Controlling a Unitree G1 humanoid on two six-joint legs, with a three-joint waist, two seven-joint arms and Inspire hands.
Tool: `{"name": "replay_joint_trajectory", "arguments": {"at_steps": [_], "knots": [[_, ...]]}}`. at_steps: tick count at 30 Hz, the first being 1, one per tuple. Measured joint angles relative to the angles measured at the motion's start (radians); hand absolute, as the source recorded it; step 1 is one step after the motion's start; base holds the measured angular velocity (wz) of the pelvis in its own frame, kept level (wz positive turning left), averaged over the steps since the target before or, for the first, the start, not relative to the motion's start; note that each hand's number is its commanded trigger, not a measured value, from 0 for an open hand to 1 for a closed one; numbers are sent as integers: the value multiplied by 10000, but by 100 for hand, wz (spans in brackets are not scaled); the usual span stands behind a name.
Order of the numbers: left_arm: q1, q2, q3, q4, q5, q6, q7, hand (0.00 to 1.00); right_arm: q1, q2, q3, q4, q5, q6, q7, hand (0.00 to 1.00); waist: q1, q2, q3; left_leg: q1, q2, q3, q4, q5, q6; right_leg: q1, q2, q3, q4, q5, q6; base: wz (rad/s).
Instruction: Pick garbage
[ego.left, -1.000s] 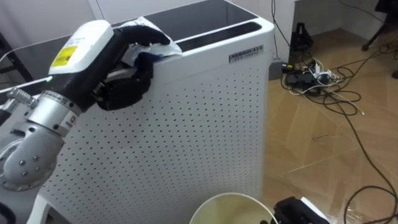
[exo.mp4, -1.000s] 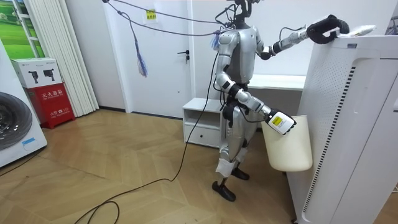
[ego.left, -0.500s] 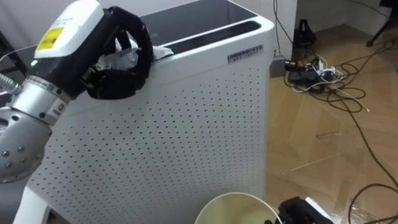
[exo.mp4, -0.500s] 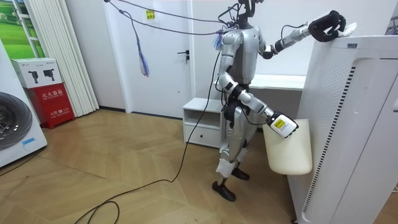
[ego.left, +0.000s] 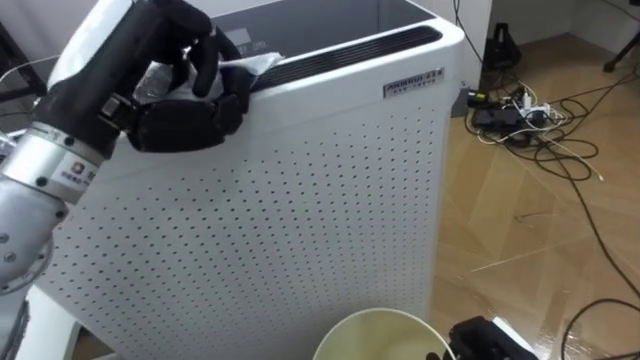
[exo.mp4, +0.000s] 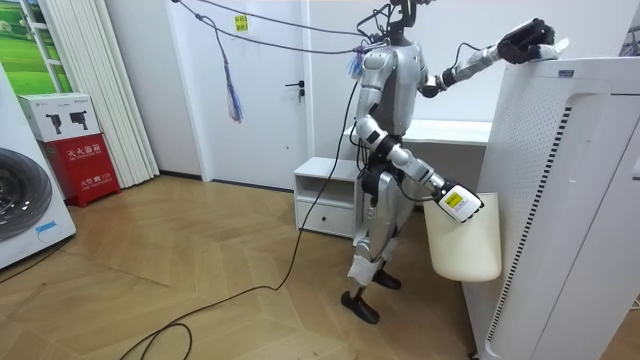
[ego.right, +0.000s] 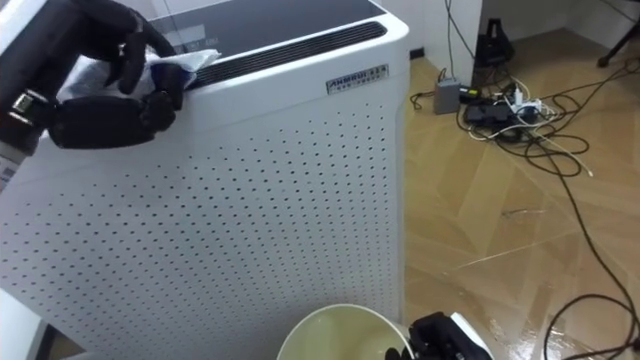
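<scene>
Left hand (ego.left: 178, 112), arm raised, curls round crumpled white garbage (ego.left: 252, 64) atop the white appliance (ego.left: 300, 200).

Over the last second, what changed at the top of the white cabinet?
The left hand has curled its fingers round the crumpled white garbage on the top edge of the perforated cabinet, bunching it against the palm. A second ago it stuck out past them. The cabinet, the cream bin and the right hand at its rim stayed as they were.

White cabinet (ego.left: 300, 200) ahead, floor (ego.left: 540, 250) to R.
</scene>
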Motion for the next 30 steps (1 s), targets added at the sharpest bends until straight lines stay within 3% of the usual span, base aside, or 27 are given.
{"name": "replay_joint_trajectory", "arguments": {"at_steps": [2,4,6,9,13,22,30], "knots": [[320,-96,-51,-114,-435,-217,-32,100,-16,-5,14,3,7,0,0,100,0,-12,-11,29,-5,4,14,1,1,27,-14,-1,16,-1,0,-2],[714,-489,-55,-269,-972,-490,-253,100,-26,-8,31,3,6,3,70,100,5,-58,-4,79,-23,30,27,1,1,-21,-53,-47,182,-83,4,0],[1053,-690,-143,-465,-1164,-678,-520,100,-27,-9,33,3,7,5,107,100,1,-119,-8,98,-18,33,37,1,1,-16,-51,-56,191,-90,6,0],[1616,-761,-1063,-569,-1765,-775,-1196,100,-115,-7,67,2,26,21,194,100,17,-137,-54,140,-6,35,49,0,0,-17,-47,-63,223,-105,4,0],[2629,-771,-2290,-522,-1902,-83,-2201,100,-657,15,302,2,32,63,208,100,-109,-163,-56,-142,39,29,220,3,-6,-288,-15,-49,343,-58,-44,-3],[2686,-802,-2407,-549,-2096,13,-3122,100,-865,-2,412,1,31,62,417,100,-202,-109,-70,-275,43,12,188,-8,-23,-379,-3,-45,330,-37,-52,0],[2686,-848,-2347,-599,-2309,10,-3368,100,-938,2,415,2,30,55,202,100,-137,-41,-43,-531,42,-13,219,-8,-22,-614,-11,-66,436,-36,-53,-1]]}}
